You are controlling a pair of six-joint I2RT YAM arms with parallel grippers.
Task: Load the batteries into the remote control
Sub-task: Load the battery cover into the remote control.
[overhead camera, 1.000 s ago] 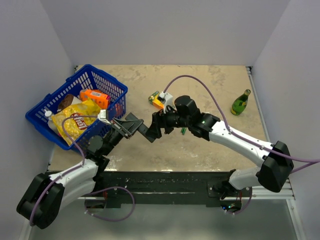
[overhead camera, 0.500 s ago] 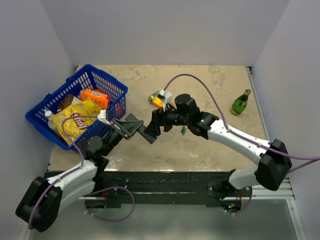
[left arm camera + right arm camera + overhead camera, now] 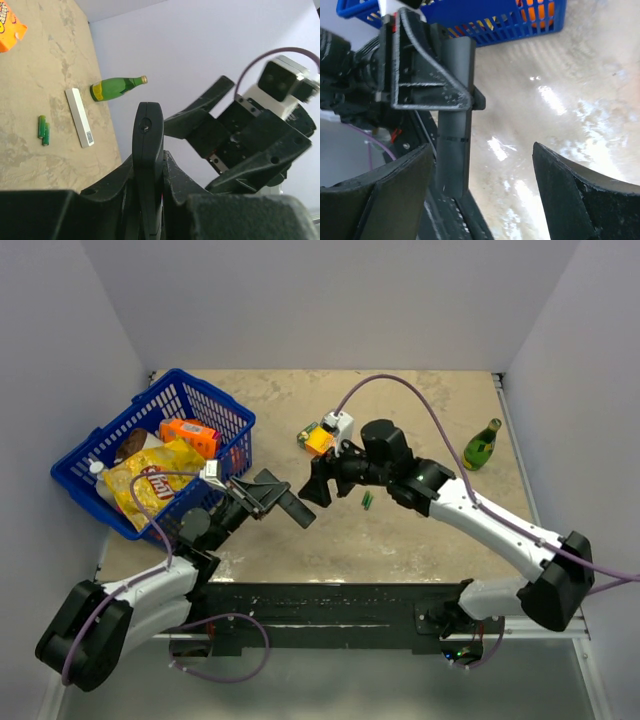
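Black and slim, the remote control (image 3: 291, 506) hangs above the beige surface (image 3: 430, 405), a little left of the middle of the top view. The left fingers (image 3: 116, 182) are closed tight on it near its middle, and one free end points to the lower right. The right fingers (image 3: 390, 190) stand wide apart just beside this free end and hold nothing. In the right wrist view the remote shows close to the finger at the left of the frame; I cannot tell if they touch. Two green batteries (image 3: 367, 500) lie side by side on the surface, right of the middle. In the left wrist view a white bar (image 3: 79, 117) lies near them, with a green bottle (image 3: 117, 87) just beyond it. A blue basket (image 3: 215, 400) with snack packs stands at the upper left.
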